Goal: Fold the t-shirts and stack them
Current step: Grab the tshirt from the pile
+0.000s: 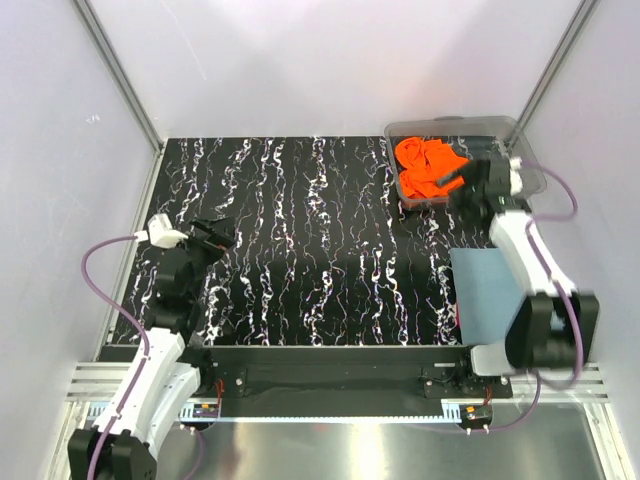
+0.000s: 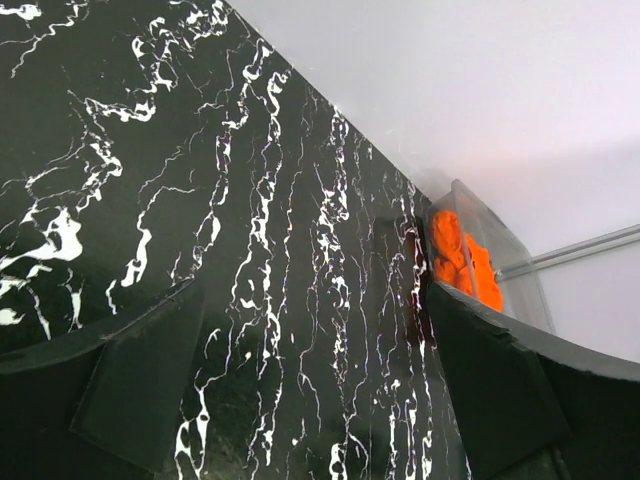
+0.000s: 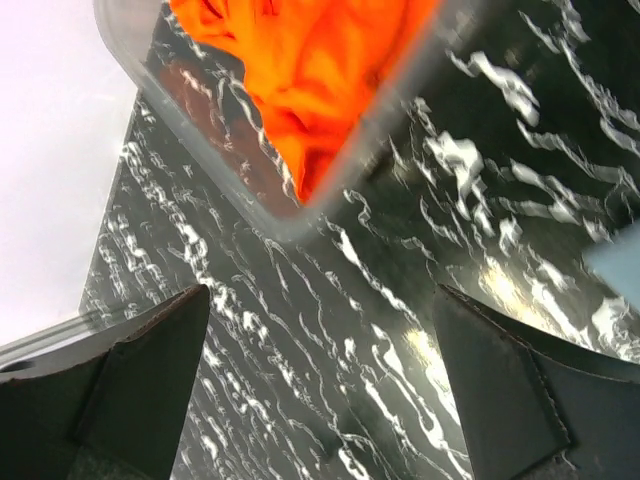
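The orange t-shirt [image 1: 425,168] lies crumpled inside the clear plastic bin [image 1: 500,130] at the back right. It also shows in the right wrist view [image 3: 310,70] and the left wrist view [image 2: 462,262]. The blue-grey t-shirt [image 1: 487,290] lies folded flat at the table's right near edge; a corner of it shows in the right wrist view [image 3: 615,265]. My right gripper [image 1: 452,188] is open and empty, just outside the bin's near edge, above the table [image 3: 320,290]. My left gripper [image 1: 218,233] is open and empty over the left of the table [image 2: 312,290].
The table top [image 1: 320,240] is black marble-patterned. White walls and metal frame posts [image 1: 120,80] enclose it on the left, back and right. The bin's rim [image 3: 200,150] crosses the right wrist view ahead of the fingers.
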Robot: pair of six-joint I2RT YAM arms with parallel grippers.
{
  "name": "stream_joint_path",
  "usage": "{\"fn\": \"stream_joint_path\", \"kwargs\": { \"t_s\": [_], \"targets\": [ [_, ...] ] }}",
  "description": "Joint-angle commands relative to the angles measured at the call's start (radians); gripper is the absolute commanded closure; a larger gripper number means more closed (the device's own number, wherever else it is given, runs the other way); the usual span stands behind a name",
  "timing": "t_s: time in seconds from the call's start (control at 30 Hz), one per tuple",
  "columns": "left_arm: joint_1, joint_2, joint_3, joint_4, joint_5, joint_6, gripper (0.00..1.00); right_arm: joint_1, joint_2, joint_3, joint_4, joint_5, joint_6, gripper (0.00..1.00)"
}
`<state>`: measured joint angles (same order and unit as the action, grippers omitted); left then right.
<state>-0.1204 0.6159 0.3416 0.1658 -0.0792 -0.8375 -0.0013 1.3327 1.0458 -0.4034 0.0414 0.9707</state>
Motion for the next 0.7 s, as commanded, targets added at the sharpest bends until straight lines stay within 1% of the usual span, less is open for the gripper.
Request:
{"fn": "stream_joint_path", "kwargs": {
  "t_s": [0.0, 0.03, 0.07, 0.1, 0.13, 0.2, 0.23, 0.27, 0.3, 0.33, 0.37, 0.4, 0.43, 0.47, 0.5, 0.57, 0.6, 0.67],
  "targets": [
    [0.001, 0.053, 0.077, 0.021, 0.021, 0.031, 0.01, -0.011, 0.197, 0.275, -0.096, -0.003, -0.127, 0.0],
    [0.002, 0.056, 0.086, 0.027, 0.012, 0.034, 0.01, -0.019, 0.242, 0.333, -0.104, -0.032, -0.16, 0.0],
    [0.002, 0.061, 0.092, 0.037, 0.0, 0.055, 0.01, -0.025, 0.282, 0.386, -0.113, -0.093, -0.183, 0.0],
    [0.002, 0.061, 0.099, 0.031, -0.002, 0.069, 0.01, -0.032, 0.319, 0.477, -0.118, -0.119, -0.193, 0.0],
    [0.001, 0.062, 0.115, 0.021, -0.01, 0.075, 0.01, -0.049, 0.389, 0.515, -0.118, -0.141, -0.191, 0.0],
    [-0.001, 0.056, 0.132, -0.015, -0.03, 0.083, 0.01, -0.063, 0.486, 0.619, -0.115, -0.137, -0.135, 0.0],
    [0.001, 0.048, 0.134, -0.025, -0.037, 0.083, 0.01, -0.066, 0.519, 0.66, -0.115, -0.132, -0.135, 0.0],
    [0.002, 0.032, 0.134, -0.026, -0.044, 0.096, 0.01, -0.066, 0.558, 0.709, -0.115, -0.12, -0.154, 0.0],
    [0.002, 0.022, 0.131, -0.026, -0.051, 0.103, 0.01, -0.066, 0.624, 0.802, -0.117, -0.111, -0.18, 0.0],
    [0.004, 0.006, 0.128, -0.028, -0.079, 0.072, 0.01, -0.066, 0.657, 0.842, -0.117, -0.098, -0.187, 0.0],
    [0.004, -0.001, 0.128, -0.05, -0.083, 0.04, 0.01, -0.066, 0.69, 0.92, -0.117, -0.072, -0.211, 0.01],
    [0.011, -0.007, 0.123, -0.063, -0.071, 0.009, 0.01, -0.066, 0.757, 0.96, -0.117, -0.066, -0.223, 0.03],
    [0.024, -0.008, 0.123, -0.051, 0.034, 0.003, 0.01, -0.066, 0.795, 0.999, -0.115, -0.066, -0.237, 0.05],
    [0.039, -0.007, 0.117, -0.023, 0.109, 0.03, 0.01, -0.066, 0.834, 1.07, -0.12, -0.07, -0.248, 0.08],
    [0.056, -0.002, 0.111, -0.003, 0.157, 0.037, 0.01, -0.066, 0.906, 1.106, -0.147, -0.067, -0.256, 0.1],
    [0.08, 0.01, 0.117, -0.006, 0.192, 0.0, 0.01, -0.065, 0.969, 1.205, -0.193, -0.048, -0.259, 0.1],
    [0.093, 0.015, 0.123, -0.011, 0.208, -0.003, 0.01, -0.063, 1.021, 1.238, -0.248, -0.017, -0.263, 0.1],
    [0.114, 0.021, 0.143, -0.02, 0.258, 0.011, 0.01, -0.059, 1.066, 1.308, -0.294, 0.029, -0.279, 0.09]
  ]
}}
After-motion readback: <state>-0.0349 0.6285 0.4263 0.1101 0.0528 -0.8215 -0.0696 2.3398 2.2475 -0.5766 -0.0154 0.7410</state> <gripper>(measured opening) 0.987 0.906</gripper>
